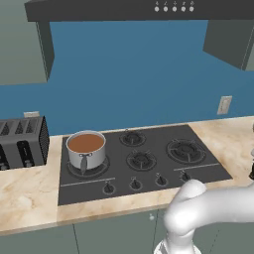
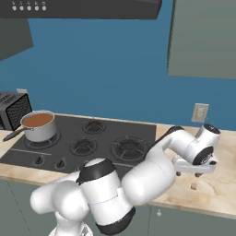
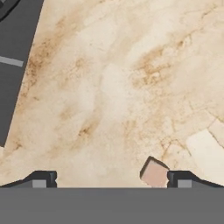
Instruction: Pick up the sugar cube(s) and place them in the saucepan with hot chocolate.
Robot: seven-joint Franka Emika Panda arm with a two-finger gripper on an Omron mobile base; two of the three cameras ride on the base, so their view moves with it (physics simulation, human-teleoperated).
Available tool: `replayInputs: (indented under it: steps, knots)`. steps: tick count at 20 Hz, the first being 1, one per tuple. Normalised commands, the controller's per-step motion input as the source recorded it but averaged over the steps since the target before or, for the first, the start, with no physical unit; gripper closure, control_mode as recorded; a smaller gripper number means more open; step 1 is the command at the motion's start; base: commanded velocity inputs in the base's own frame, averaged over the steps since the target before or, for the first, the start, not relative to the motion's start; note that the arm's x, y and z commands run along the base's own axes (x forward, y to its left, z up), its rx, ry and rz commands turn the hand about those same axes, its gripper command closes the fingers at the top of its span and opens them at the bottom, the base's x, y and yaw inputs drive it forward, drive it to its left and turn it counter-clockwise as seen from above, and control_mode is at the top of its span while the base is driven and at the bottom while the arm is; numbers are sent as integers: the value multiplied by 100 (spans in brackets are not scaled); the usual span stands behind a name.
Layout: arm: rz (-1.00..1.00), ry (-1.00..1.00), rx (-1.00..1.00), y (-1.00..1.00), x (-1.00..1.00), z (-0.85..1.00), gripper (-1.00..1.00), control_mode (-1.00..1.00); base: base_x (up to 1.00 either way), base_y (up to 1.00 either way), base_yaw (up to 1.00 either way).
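The gripper [image 3: 109, 179] hangs over the marble counter [image 3: 113, 87] with its two fingertips [image 3: 41, 179] spread wide, gripping nothing. One sugar cube [image 3: 154, 173] lies on the counter just inside the right-hand tip. Farther off, the four-burner cooktop [image 2: 92, 138] carries one saucepan [image 1: 86, 149] of brown liquid, beside one black toaster [image 1: 22, 141].

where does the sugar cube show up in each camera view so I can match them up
Left base view: I can't find the sugar cube here.
Right base view: sugar cube lies on the marble counter, lower right, just below the gripper.
Hand view: sugar cube sits at bottom centre-right, beside one fingertip.
Shared landmark: the black cooktop, at the hand view's left edge and centre of the left base view.
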Motion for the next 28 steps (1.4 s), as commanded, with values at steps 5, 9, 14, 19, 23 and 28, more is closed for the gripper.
replayInputs:
  steps: [5, 9, 14, 19, 23, 28]
  knots:
    - [-5, 10, 0, -13, 0, -5, -100, -100, 0, 0, 0]
    - [-3, 5, 0, -4, 0, -20, -100, -100, 0, 0, 0]
    - [-2, 1, 0, -9, 0, -21, -100, -100, 0, 0, 0]
    - [-1, 0, 0, -10, 0, -23, -100, -100, 0, 0, 0]
    - [-3, 0, 0, -13, 0, -16, -100, -100, 0, 0, 0]
    - [-4, 0, 0, -9, 0, -10, -100, -100, 0, 0, 0]
